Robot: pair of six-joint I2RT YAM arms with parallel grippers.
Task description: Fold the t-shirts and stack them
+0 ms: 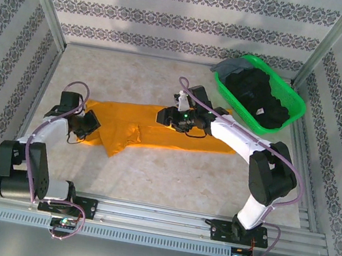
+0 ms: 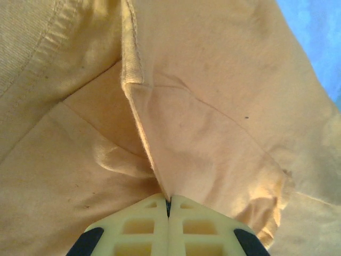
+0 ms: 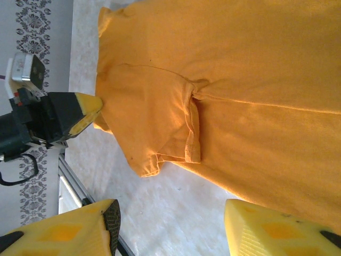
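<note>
One orange t-shirt spread flat, left jaws pinching its cloth, right jaws apart, dark shirts in one green basket

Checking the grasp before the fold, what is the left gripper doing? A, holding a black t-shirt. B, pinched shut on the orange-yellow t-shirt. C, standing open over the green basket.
B: in the left wrist view the left gripper has its fingers pressed together, with a fold of the orange-yellow t-shirt caught between them.
</note>
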